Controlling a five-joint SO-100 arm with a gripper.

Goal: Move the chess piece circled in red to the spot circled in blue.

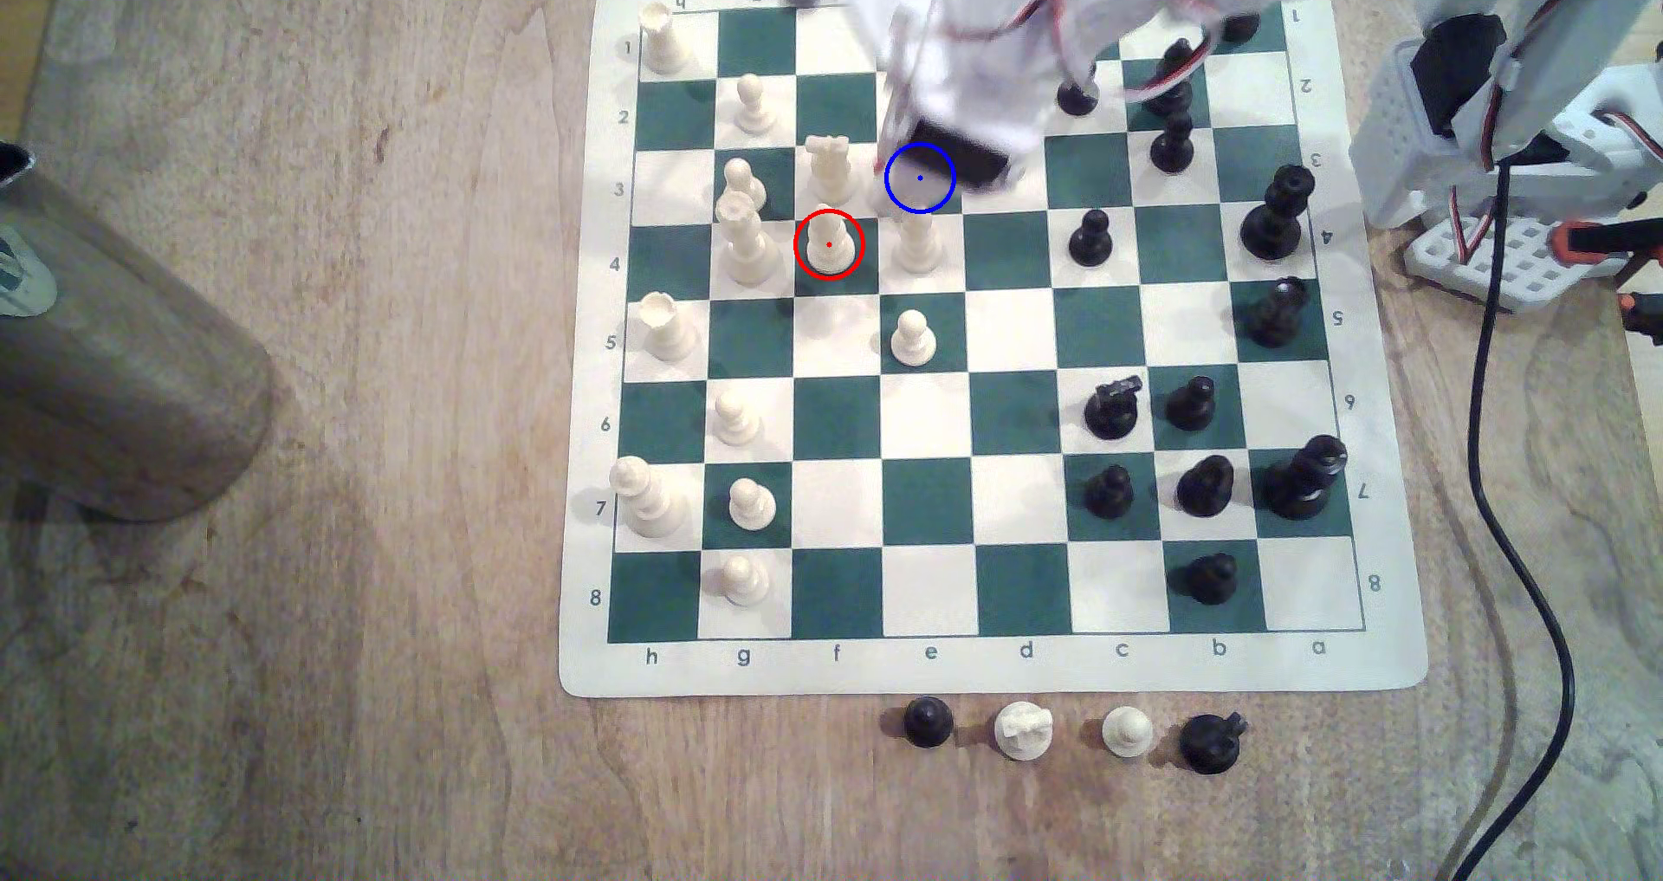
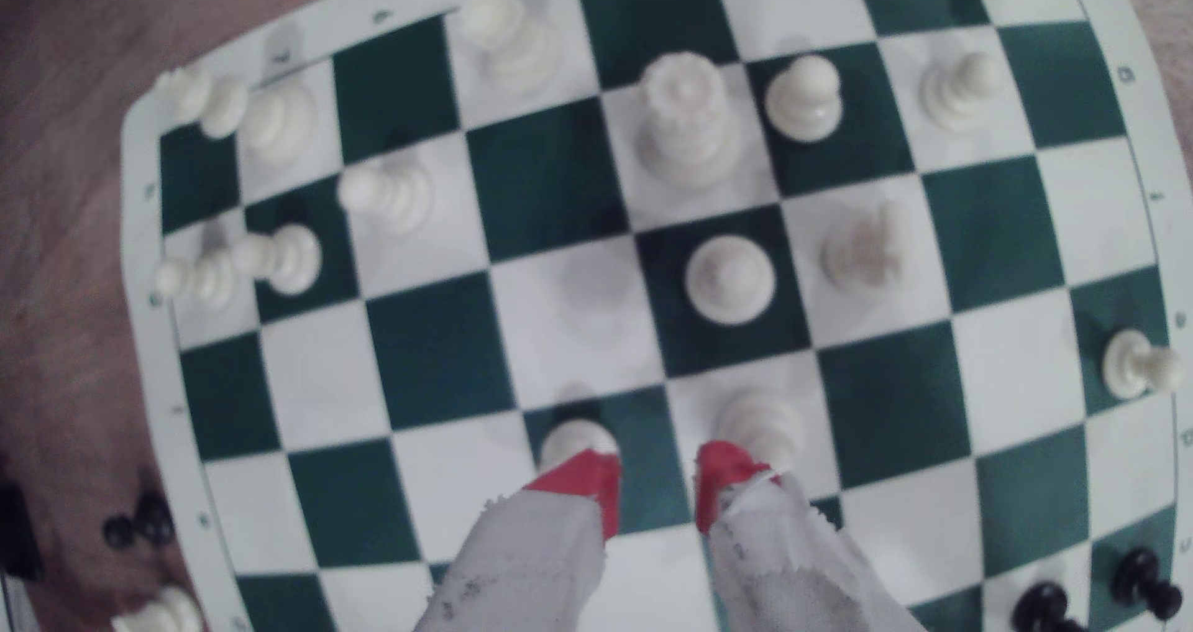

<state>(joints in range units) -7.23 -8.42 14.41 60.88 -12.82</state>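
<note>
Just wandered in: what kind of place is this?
Probably a hobby or lab tabletop: a roll-up chess board with pieces on a wooden table, a small white robot arm and loose cable.

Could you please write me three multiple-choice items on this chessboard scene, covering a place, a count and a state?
1. In the exterior view, the spot lies from the chess piece:
A. one square diagonally up-right
B. directly below
C. off the board

2. Loose pieces standing beside the board's lower edge:
A. two
B. four
C. six

3. The gripper is:
A. shut on the chess piece
B. shut on a black pawn
C. open, empty

Answers: A, the two ringed squares meet at a corner; B, two black and two white stand there; C, the red fingertips are apart with nothing between.
</note>
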